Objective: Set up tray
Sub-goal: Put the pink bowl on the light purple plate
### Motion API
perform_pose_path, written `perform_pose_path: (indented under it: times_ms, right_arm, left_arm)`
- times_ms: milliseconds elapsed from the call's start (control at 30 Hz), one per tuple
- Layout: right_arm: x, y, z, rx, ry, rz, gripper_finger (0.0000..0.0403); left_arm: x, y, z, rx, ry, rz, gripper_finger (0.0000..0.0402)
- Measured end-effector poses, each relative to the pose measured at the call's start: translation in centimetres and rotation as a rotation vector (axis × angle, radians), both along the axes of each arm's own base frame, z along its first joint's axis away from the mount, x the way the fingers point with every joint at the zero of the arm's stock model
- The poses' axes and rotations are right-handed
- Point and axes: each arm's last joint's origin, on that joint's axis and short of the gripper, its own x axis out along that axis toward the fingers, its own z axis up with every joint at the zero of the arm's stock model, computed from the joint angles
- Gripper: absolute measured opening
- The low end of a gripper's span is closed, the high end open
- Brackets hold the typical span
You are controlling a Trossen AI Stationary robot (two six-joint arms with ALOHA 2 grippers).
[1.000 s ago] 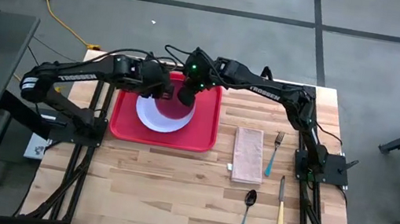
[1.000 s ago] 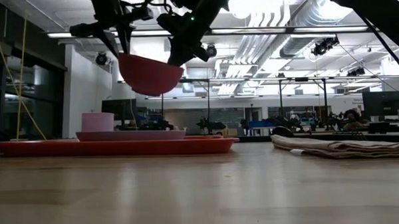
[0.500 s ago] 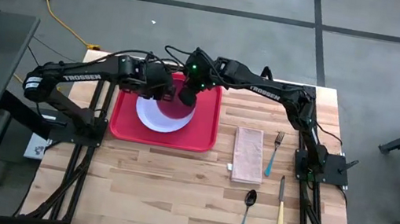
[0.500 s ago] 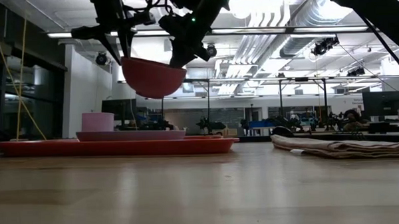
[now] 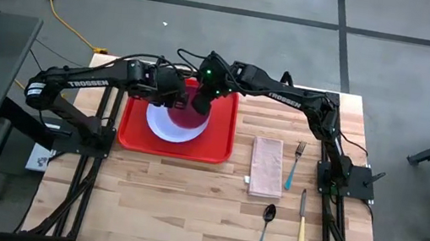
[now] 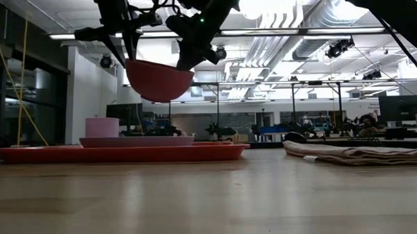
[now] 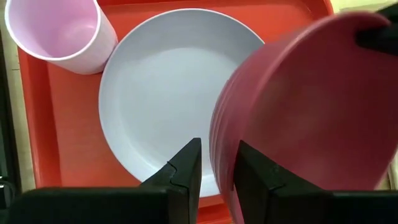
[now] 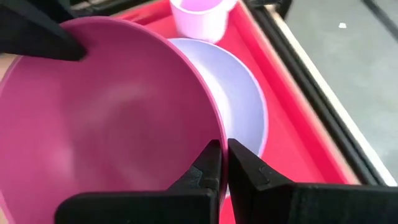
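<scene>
Red bowl (image 6: 158,79) hangs above the tray (image 5: 216,142), its rim pinched by both left tool (image 7: 216,171) and right tool (image 8: 222,163).

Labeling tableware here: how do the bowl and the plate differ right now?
The bowl is deep, dark pink and held in the air; the plate is flat, pale lavender and lies on the red tray. The bowl hangs tilted; the plate lies level. Both are round.

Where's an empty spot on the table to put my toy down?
The bare wood in front of the tray, left of the spoon, is free. The far right corner past the fork is taken up by the right arm's frame. The tray is crowded: plate, cup, and both grippers holding the bowl above it.
</scene>
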Motion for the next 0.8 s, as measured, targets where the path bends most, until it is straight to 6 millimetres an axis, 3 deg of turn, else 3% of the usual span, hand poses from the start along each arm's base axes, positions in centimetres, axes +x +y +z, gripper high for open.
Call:
perform_pose_path:
  times_ms: [233,467,700,800]
  right_arm:
    - [0.4,0.8,0.3,0.015,-0.034,0.033,0.0]
    - [0.6,1.7,2.3,-0.022,-0.084,0.061,0.0]
    - [0.4,1.5,2.8,-0.027,-0.081,0.059,0.0]
    - [0.4,1.6,2.8,-0.032,-0.077,0.054,0.0]
  left_arm:
    - [-0.1,0.0,0.0,-0.001,0.016,0.001,0.0117]
    - [0.2,0.0,-0.5,-0.028,0.03,0.013,0.0115]
    - [0.5,0.0,-0.6,-0.037,0.02,-0.013,0.0049]
    - [0.4,0.0,-0.5,-0.038,0.023,-0.02,0.0044]
